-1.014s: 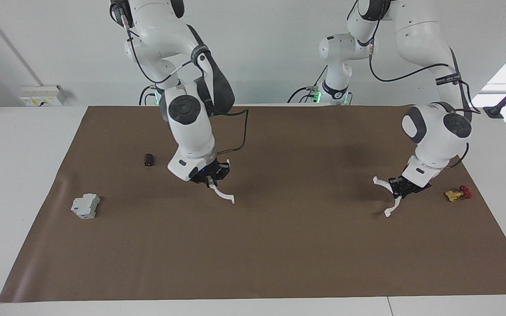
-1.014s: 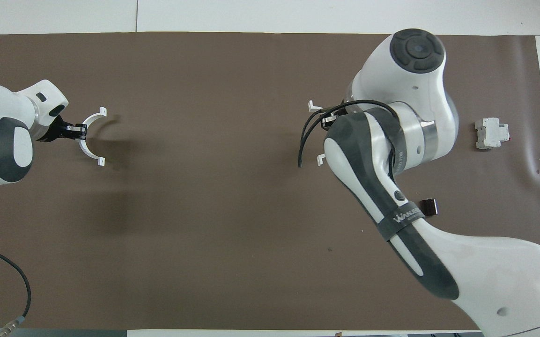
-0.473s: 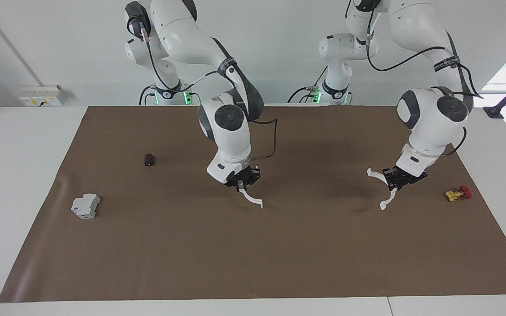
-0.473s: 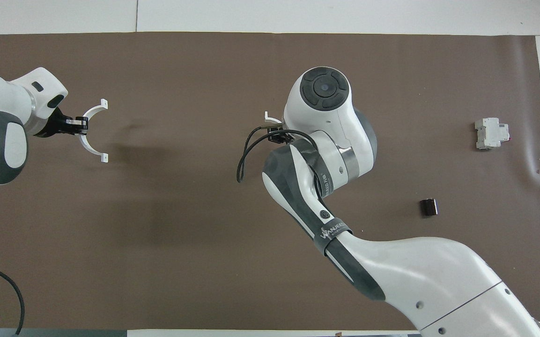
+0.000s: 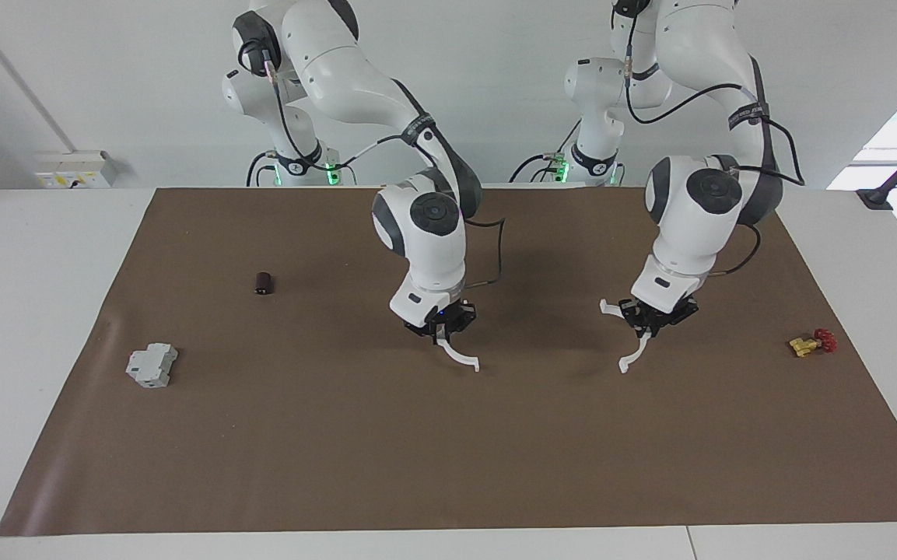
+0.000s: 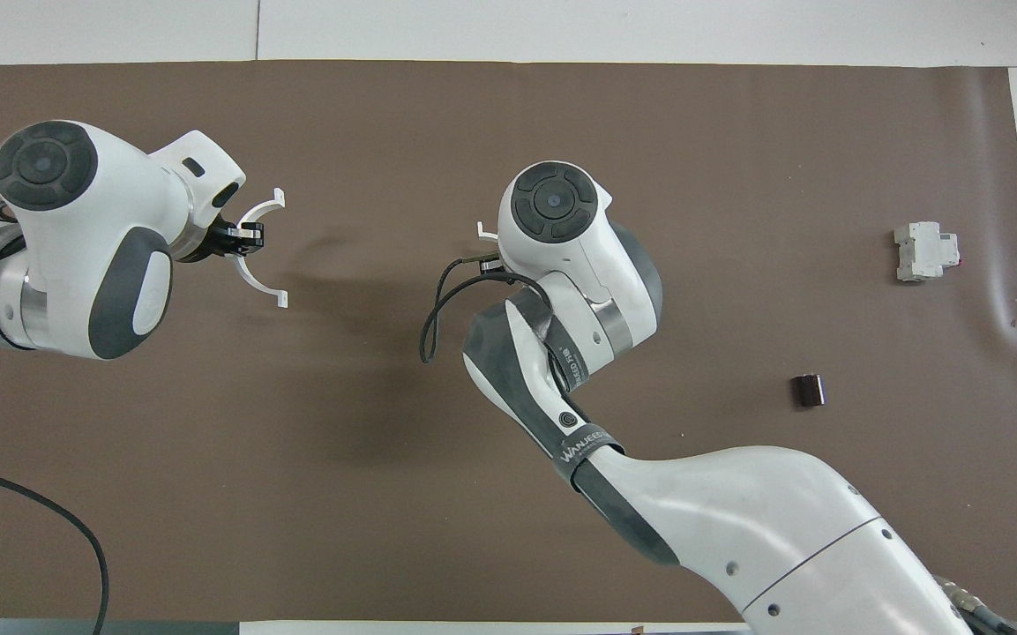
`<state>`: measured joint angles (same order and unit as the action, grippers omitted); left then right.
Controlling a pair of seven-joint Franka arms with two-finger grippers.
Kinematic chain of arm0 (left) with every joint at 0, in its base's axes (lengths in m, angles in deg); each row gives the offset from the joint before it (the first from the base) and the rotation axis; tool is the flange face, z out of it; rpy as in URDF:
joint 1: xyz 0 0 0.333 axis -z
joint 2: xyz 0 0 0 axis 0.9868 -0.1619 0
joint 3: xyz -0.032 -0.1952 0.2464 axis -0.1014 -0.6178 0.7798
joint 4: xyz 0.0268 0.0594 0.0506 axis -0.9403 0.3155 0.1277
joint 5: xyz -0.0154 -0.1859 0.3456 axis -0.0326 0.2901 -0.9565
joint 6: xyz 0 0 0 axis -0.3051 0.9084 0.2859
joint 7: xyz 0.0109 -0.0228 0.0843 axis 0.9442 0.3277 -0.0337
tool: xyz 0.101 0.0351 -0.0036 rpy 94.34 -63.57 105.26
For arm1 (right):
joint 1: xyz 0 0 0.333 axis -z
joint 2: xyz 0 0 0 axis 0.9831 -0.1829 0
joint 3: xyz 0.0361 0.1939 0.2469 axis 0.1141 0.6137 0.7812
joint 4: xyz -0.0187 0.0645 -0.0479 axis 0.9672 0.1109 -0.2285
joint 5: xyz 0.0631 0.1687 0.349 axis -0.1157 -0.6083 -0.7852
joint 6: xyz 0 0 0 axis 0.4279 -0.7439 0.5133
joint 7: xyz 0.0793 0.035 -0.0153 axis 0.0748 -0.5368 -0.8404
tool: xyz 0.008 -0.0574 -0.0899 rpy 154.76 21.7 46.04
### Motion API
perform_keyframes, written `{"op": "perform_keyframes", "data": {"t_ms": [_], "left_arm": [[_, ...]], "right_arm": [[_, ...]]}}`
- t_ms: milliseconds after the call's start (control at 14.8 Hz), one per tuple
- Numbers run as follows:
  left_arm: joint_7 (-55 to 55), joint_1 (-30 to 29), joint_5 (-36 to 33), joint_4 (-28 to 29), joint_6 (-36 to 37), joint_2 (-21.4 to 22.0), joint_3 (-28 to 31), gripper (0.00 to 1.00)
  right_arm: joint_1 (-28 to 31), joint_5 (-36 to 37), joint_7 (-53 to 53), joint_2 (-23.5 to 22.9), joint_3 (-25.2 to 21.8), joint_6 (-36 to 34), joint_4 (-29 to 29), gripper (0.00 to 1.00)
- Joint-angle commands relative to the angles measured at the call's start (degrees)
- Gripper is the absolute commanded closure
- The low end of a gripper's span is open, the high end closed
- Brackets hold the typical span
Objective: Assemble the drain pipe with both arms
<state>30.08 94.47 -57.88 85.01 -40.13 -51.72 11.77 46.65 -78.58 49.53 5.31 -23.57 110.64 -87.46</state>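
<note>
Both my tools have moved toward the surface's middle: left tool (image 5: 649,320) clamps one thin white plastic half-ring arc (image 5: 633,354), right tool (image 5: 443,327) the other arc (image 5: 462,357).

Bright even light, soft shadows, sharp

white wall (image 5: 106,78), brown mat (image 5: 448,451) on white table (image 5: 28,311).

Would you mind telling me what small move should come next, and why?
Probably bring the two grippers closer together over the mat's middle. The left gripper holds one half-ring, the right gripper holds the other half-ring, and a wide gap separates them.
</note>
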Motion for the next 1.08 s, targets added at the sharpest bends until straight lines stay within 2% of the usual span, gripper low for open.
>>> {"op": "perform_keyframes", "data": {"t_ms": [0,338,405,608,676,811,1014], "left_arm": [[-5.36,3.78,-1.47,0.97,0.4,0.13,0.7,1.0],[-13.28,8.44,-1.82,0.8,0.4,-1.98,0.7,1.0],[-14.6,9.32,-1.91,0.54,0.4,-2.59,0.79,1.0],[-18.11,11.52,-1.91,-0.86,0.23,-5.74,0.79,1.0],[-19.0,11.79,-1.91,-2.26,0.14,-7.06,0.71,1.0],[-20.23,13.28,-1.83,-3.94,0.05,-8.57,0.79,1.0],[-21.9,15.75,-1.91,-4.3,-0.47,-9.89,0.79,1.0]], "right_arm": [[-0.32,0.67,1.48,-1.31,-0.1,1.09,0.49,1.0],[-1.99,-0.29,5.43,-2.54,-0.1,3.29,0.58,1.0],[-1.64,-0.29,5.44,-2.54,-0.1,3.12,0.49,0.91],[-1.55,-0.21,5.43,-2.46,-0.1,3.21,0.14,0.27],[-1.29,-0.12,5.26,-2.46,-0.1,2.42,0.58,0.15],[-1.11,0.32,5.26,-0.71,-0.27,0.5,1.54,0.0],[3.44,0.59,3.95,6.13,-0.63,-5.56,1.64,0.0]]}}
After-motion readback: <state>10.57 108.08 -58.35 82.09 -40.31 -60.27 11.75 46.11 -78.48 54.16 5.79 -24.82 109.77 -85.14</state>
